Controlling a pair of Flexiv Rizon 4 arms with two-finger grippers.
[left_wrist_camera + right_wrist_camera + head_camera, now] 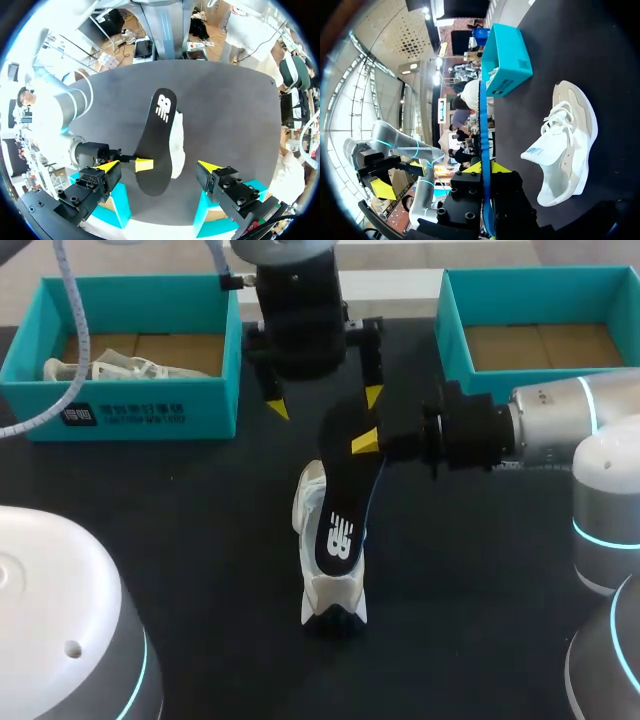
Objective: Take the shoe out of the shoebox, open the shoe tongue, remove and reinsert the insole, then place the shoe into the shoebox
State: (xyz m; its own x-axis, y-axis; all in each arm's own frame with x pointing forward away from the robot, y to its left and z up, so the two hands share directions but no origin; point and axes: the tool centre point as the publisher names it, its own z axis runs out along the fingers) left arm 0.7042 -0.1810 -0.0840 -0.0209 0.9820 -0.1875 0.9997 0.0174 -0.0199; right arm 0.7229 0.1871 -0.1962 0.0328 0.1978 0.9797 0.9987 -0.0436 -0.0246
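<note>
Right hand [365,440]: in from the right, over mid-bench, closed on the far end of the black insole [340,510], one yellow tip on each face. From the right wrist, seen edge-on as a thin strip pinched between both tips.

Insole: held above the bench [180,520], running from the grip toward the near side, logo end over the white shoe [332,595]. Contact between insole and shoe: cannot tell.

Shoe: on the bench at centre, directly below the insole, lengthwise far to near. Laces and tongue visible from the right wrist. Outside both boxes.

Left hand [324,400]: over the far middle of the bench, just beyond the grip point. Fingers spread wide, gripping nothing. From the left wrist, insole and shoe ahead of and below the spread fingers, clear of both.

Left shoebox [150,405]: teal, far left, second white shoe [110,368] inside.

Right shoebox [452,325]: teal, far right, brown cardboard floor showing.
</note>
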